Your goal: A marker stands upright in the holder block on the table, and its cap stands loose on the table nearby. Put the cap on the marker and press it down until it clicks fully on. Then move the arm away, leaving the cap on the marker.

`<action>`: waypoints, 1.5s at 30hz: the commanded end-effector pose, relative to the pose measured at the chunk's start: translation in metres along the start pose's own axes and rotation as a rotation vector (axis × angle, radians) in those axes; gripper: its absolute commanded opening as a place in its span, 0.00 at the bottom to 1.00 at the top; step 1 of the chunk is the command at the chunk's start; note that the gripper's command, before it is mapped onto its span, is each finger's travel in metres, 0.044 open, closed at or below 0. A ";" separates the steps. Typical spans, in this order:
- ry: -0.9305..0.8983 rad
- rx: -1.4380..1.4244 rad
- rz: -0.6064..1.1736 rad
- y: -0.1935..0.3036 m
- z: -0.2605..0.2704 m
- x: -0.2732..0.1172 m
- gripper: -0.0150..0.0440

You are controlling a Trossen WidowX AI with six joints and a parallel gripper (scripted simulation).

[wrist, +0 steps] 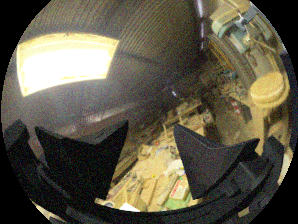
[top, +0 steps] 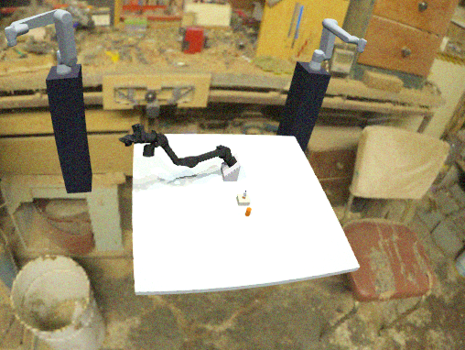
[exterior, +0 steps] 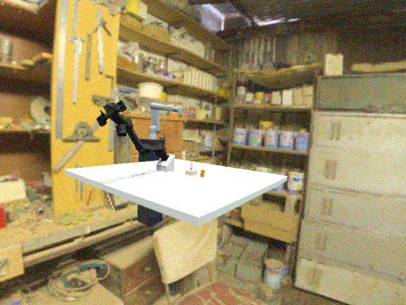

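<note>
The cream holder block sits on the white table in front of the arm's base. The marker stands upright in it, small in the top and exterior views, with no cap on it. The orange cap is on the table close beside the block, apart from it, and looks upright. My gripper is partly open and empty. It is raised high, far from the cap and block, above the far left part of the table in the top view. The wrist view shows neither cap nor marker.
The arm's grey base mount stands just behind the holder block. Two grey arms on dark pedestals stand beyond the table's back edge. A chair is beside the table's right side in the top view.
</note>
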State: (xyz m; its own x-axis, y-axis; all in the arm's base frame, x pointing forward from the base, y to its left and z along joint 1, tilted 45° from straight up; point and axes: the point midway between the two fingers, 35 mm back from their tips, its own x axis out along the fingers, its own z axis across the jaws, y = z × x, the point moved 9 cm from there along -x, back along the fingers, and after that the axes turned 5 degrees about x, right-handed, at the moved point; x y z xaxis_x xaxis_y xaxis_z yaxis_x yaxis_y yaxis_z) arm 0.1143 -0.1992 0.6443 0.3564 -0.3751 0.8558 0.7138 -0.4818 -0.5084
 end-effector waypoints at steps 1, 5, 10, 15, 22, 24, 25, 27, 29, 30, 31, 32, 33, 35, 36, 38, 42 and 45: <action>-0.069 0.025 -0.140 -0.055 0.016 -0.012 0.68; -0.157 0.044 -0.268 -0.106 0.037 -0.028 0.68; -0.297 0.048 -0.400 -0.160 0.072 -0.054 0.68; -0.464 0.036 -0.490 -0.201 0.117 -0.085 0.68; -0.686 -0.022 -0.545 -0.230 0.182 -0.128 0.68; -0.751 -0.043 -0.547 -0.234 0.202 -0.140 0.68; -0.784 -0.053 -0.546 -0.235 0.211 -0.146 0.68; -0.804 -0.038 -0.524 -0.233 0.222 -0.152 0.68; -0.855 -0.040 -0.507 -0.232 0.238 -0.161 0.68; -0.889 -0.047 -0.498 -0.232 0.247 -0.167 0.68; -0.922 -0.055 -0.488 -0.231 0.257 -0.173 0.68; -0.956 -0.063 -0.477 -0.230 0.266 -0.179 0.68; -0.989 -0.071 -0.465 -0.228 0.275 -0.185 0.68; -1.054 -0.089 -0.435 -0.223 0.294 -0.197 0.68; -1.056 -0.093 -0.427 -0.220 0.297 -0.197 0.68; -1.060 -0.101 -0.410 -0.213 0.303 -0.198 0.68; -1.125 -0.124 -0.361 -0.202 0.323 -0.209 0.68; -1.183 -0.142 -0.318 -0.193 0.340 -0.220 0.68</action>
State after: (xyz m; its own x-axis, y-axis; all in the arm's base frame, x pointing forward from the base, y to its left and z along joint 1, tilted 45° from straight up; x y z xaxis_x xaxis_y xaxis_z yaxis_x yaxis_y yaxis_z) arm 0.0904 0.2324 0.5997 0.5200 0.6756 0.5227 0.8411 -0.5118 -0.1751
